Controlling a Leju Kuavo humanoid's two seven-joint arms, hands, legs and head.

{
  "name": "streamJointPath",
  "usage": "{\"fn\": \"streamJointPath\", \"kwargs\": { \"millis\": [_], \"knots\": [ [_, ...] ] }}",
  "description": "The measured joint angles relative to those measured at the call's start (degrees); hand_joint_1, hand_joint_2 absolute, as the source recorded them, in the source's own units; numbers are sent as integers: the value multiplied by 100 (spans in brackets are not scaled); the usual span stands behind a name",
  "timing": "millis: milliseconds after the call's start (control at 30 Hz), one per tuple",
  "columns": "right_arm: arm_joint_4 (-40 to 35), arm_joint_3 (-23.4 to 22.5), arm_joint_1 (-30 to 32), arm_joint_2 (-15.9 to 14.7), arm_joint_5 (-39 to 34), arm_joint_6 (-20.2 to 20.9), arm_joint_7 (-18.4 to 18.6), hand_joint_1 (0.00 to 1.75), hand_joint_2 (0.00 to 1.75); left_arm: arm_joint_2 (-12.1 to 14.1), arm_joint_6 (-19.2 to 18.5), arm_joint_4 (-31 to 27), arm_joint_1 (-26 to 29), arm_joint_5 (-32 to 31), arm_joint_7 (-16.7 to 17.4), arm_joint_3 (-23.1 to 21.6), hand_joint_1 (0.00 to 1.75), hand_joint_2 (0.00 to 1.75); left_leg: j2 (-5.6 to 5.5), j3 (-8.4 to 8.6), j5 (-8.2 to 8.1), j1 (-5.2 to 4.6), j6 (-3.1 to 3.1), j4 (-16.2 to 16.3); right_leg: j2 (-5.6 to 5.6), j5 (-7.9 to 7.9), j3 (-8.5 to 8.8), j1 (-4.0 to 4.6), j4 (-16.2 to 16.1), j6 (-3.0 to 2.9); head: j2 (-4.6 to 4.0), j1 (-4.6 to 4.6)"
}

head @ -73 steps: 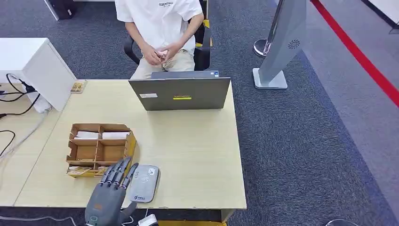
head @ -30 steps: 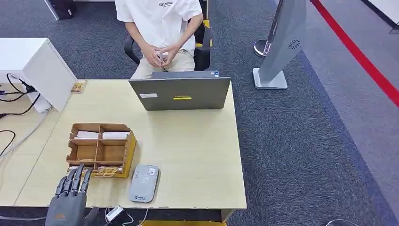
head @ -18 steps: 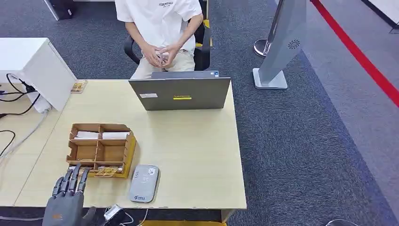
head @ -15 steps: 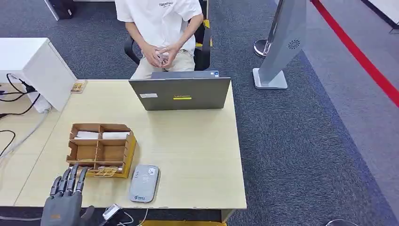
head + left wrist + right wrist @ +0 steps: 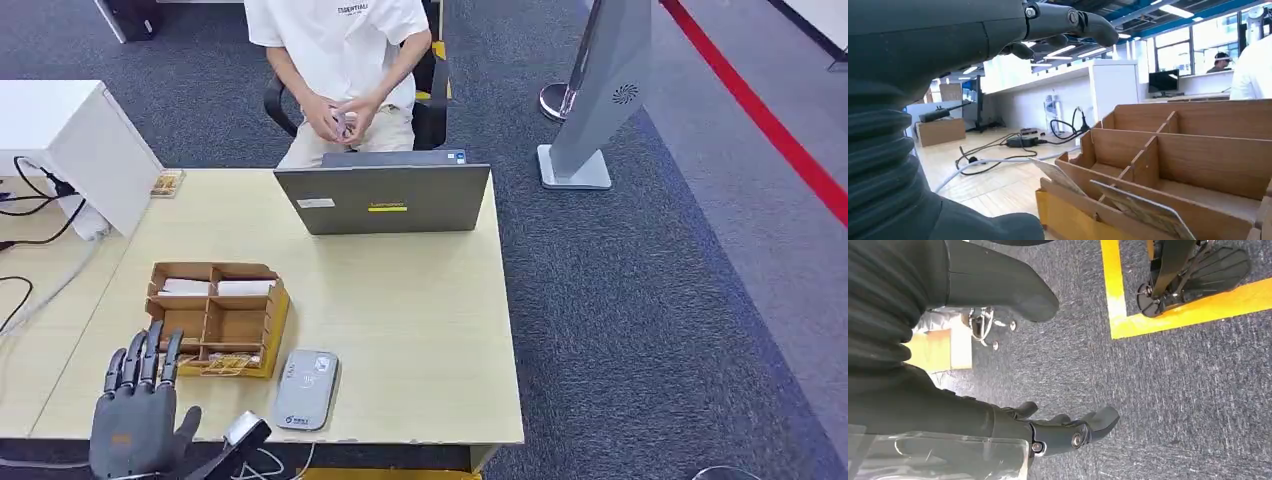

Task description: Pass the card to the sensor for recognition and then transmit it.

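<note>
Cards (image 5: 228,364) sit slotted in the front row of the wooden organizer (image 5: 212,318), leaning; one shows close in the left wrist view (image 5: 1143,210). Sensor (image 5: 306,389), a grey flat pad, lies on the tabletop (image 5: 420,330) just beside the organizer's front right corner. Left robot hand (image 5: 135,410) hovers at the organizer's front left corner, fingers apart and straight, holding nothing. Right robot hand (image 5: 1068,432) hangs over grey carpet, fingers apart, empty. Beyond the organizer stands a laptop (image 5: 383,197), a seated person (image 5: 340,60) behind it.

A pale wooden table (image 5: 420,330) carries an open laptop (image 5: 382,197), a cardboard organizer (image 5: 213,318) and a grey sensor (image 5: 306,389).
</note>
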Motion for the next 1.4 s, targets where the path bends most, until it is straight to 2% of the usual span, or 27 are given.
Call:
{"fn": "streamJointPath", "kwargs": {
  "millis": [767, 1400],
  "knots": [
    [0, 0, -3, 7, 136, 35, -13, 0, 175, -105, -122, 453, -356, -41, 15, -2, 0, 175, 0, 0, 0, 0, 0, 0, 1, 0, -6, 0, 0, 0, 0, 2],
    [2, 0, -13, 9, 293, 68, -13, 0, 175, -267, -76, 1032, -609, -146, 61, -37, 0, 175, 0, 0, 0, 0, 0, 1, 1, 0, -7, 0, 0, 0, 0, 2]
  ]
}}
